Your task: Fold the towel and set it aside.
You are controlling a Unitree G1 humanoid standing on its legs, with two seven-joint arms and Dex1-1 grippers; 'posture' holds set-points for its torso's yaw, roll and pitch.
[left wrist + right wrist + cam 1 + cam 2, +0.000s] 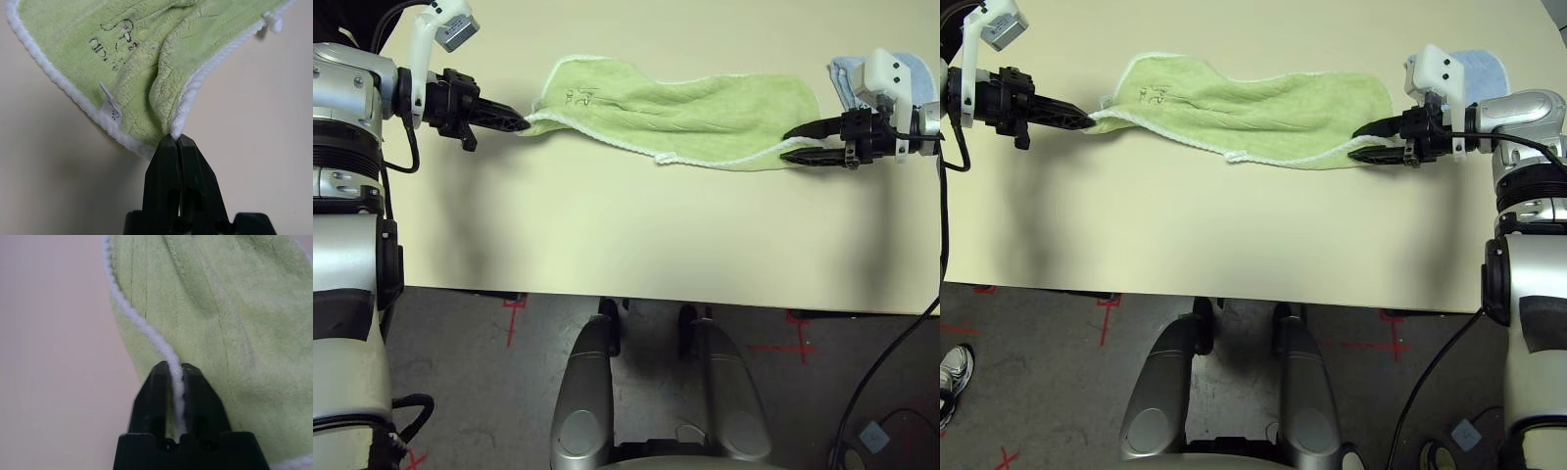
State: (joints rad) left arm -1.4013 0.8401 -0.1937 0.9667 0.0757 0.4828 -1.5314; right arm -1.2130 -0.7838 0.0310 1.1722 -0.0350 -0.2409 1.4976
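The lime-green towel [675, 113] with white edging lies stretched across the far part of the table, bunched lengthwise. Its dark embroidered motif [115, 41] and a small white label [111, 106] sit near its left end. My left gripper [519, 122] is shut on the towel's left corner, the white edge pinched between its fingertips [177, 147]. My right gripper [788, 145] is closing on the towel's right end, with the white edging [146, 330] running between its fingers [193, 387].
A light blue folded cloth [1479, 70] lies at the far right of the table, behind my right wrist. The cream table [607, 235] has bare surface in front of the towel up to its near edge.
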